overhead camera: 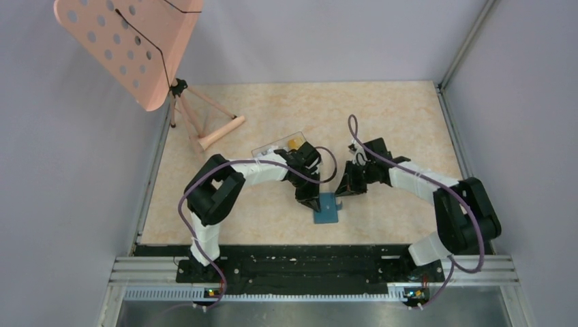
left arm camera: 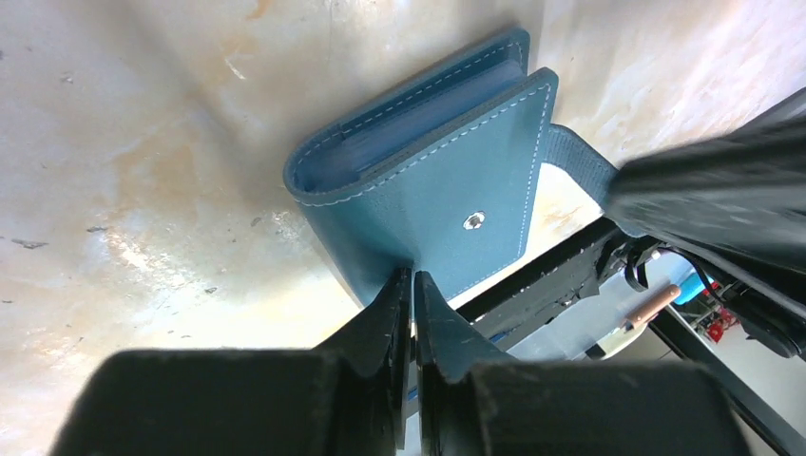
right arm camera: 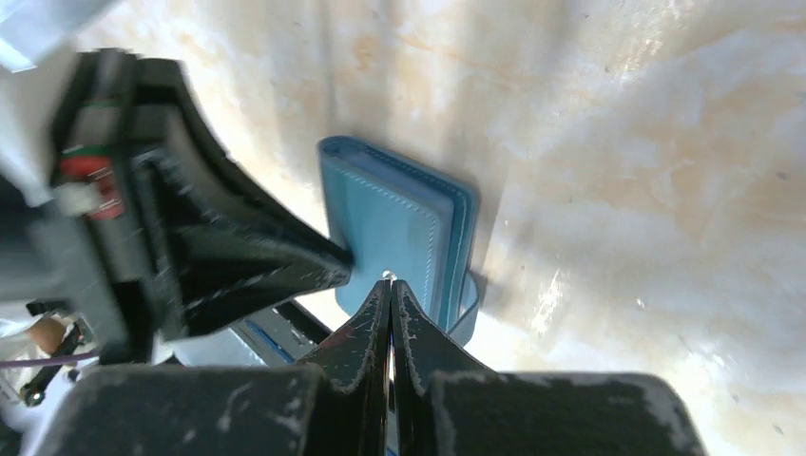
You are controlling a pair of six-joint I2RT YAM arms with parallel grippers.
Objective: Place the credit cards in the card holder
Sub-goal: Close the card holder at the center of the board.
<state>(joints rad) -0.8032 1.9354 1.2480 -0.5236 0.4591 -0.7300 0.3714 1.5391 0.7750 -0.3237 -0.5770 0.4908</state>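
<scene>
Card holder (overhead camera: 327, 210) lies on mottled beige table (overhead camera: 382, 122), grey walls (overhead camera: 327, 41) around.

Robotics lab, test cell: a left arm (overhead camera: 218, 194) and a right arm (overhead camera: 463, 211), both black and white, stand bolted to a black mounting plate (overhead camera: 307, 269). The plate sits on aluminium rails (overhead camera: 146, 271) at the near edge of a marble-patterned desk (overhead camera: 382, 116). Purple cables (overhead camera: 185, 218) loop along the arms. Plain pale-grey walls (overhead camera: 327, 41), joined by a metal corner profile (overhead camera: 467, 44), box the desk in on three sides. A pink perforated panel (overhead camera: 129, 48) on a slim tripod (overhead camera: 204, 119) stands at the far left corner.
</scene>
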